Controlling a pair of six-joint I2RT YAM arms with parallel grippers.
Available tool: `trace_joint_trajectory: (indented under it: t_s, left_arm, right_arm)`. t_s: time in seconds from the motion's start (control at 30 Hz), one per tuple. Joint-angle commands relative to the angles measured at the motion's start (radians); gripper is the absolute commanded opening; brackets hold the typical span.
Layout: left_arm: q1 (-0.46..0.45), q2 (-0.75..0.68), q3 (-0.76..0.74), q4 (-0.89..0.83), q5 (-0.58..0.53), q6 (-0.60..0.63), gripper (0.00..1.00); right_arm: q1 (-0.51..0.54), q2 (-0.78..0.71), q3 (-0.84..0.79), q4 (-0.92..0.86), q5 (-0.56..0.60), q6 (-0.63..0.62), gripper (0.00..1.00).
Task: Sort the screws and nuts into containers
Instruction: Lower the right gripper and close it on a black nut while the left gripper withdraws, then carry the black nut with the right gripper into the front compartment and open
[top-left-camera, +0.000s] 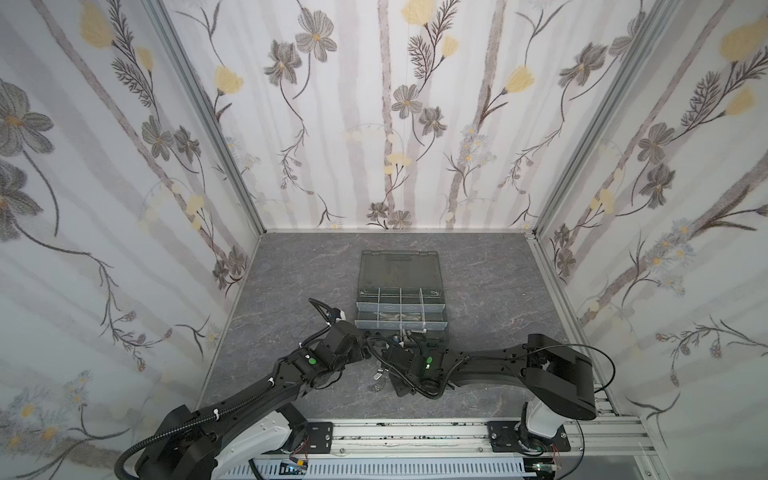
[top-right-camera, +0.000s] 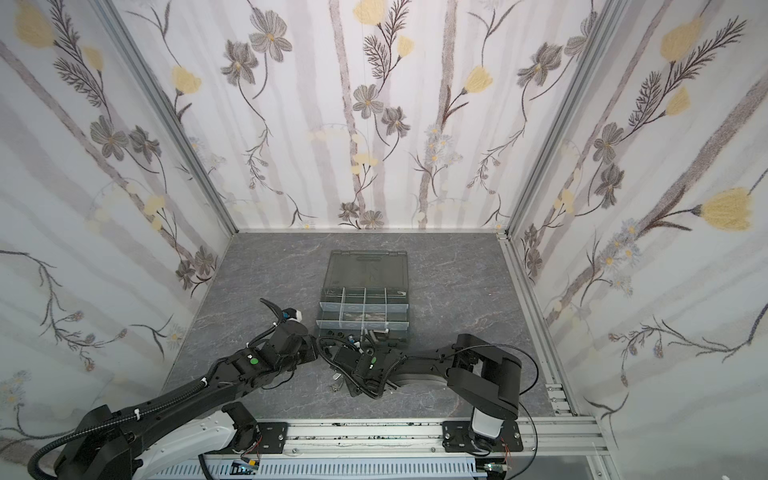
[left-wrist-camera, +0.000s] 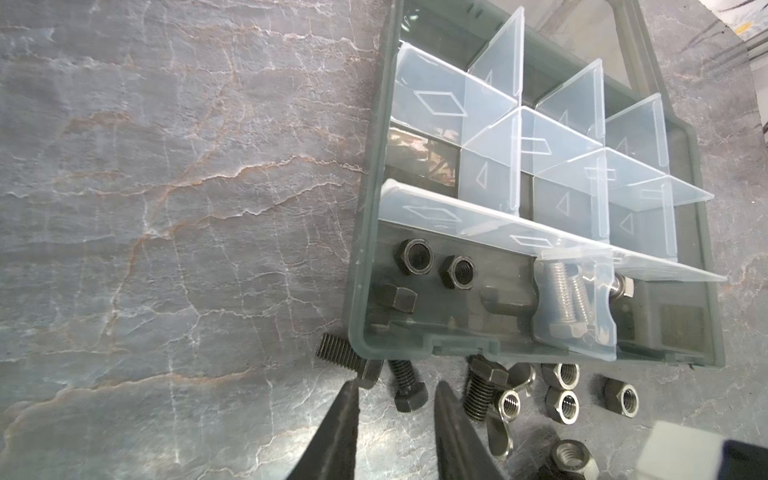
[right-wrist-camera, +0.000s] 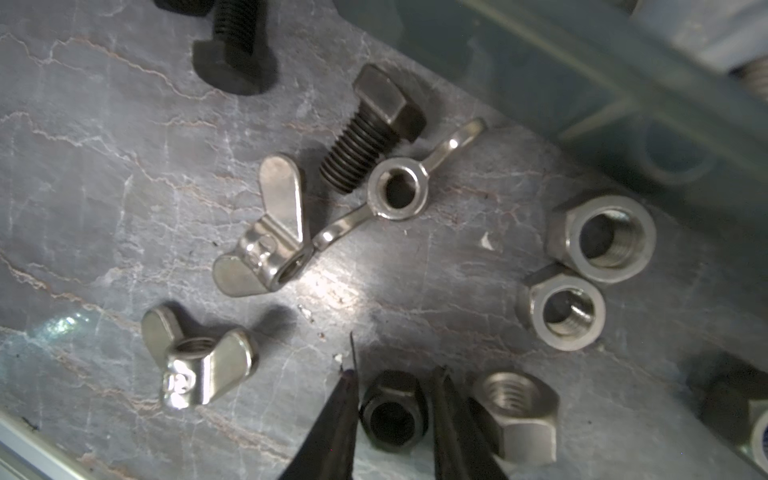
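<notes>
In both top views the grey marble-patterned worktop (top-left-camera: 291, 282) is lying open to the left, to the right and behind the dark grey plastic organizer box (top-left-camera: 432, 327). Its smoky translucent lid (top-left-camera: 399, 268) is lying flat towards the back wall. The black left arm (top-left-camera: 286, 374) and the black right arm (top-left-camera: 490, 357) are meeting low, just before the box's front wall.

In the left wrist view the left pincer (left-wrist-camera: 398, 384) is standing spread. A matte black hex-head screw (left-wrist-camera: 409, 388) is lying between its fingers with a gap on each side, just outside the box wall. Inside, the front corner compartment is holding three black hexagonal nuts (left-wrist-camera: 415, 257). Shiny silver screws (left-wrist-camera: 567, 291) are lying in the next one, behind a pale translucent divider (left-wrist-camera: 582, 316).

In the right wrist view a single black nut (right-wrist-camera: 392, 411) is sitting on the worktop between the fingers of the right pincer (right-wrist-camera: 395, 374), close to both. Whether they are pressing it, I cannot tell. A silver hexagonal nut (right-wrist-camera: 517, 409) is lying just beside one finger, and silver wing nuts (right-wrist-camera: 266, 232) are lying farther off.
</notes>
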Motion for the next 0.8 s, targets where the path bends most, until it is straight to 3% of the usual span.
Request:
trace_joint_trajectory:
  t_s: [0.0, 0.47, 0.77]
  left_arm:
    - [0.001, 0.001, -0.005, 0.009, -0.008, -0.007, 0.34]
    - [0.0, -0.003, -0.01, 0.009, -0.016, -0.014, 0.34]
    - [0.001, -0.011, -0.016, 0.01, -0.009, -0.013, 0.34]
  right_arm:
    - [0.005, 0.017, 0.005, -0.042, 0.019, -0.001, 0.3]
    - [0.001, -0.051, 0.035, -0.048, 0.036, -0.032, 0.25]
    - [-0.119, -0.147, 0.141, -0.044, 0.038, -0.129, 0.24]
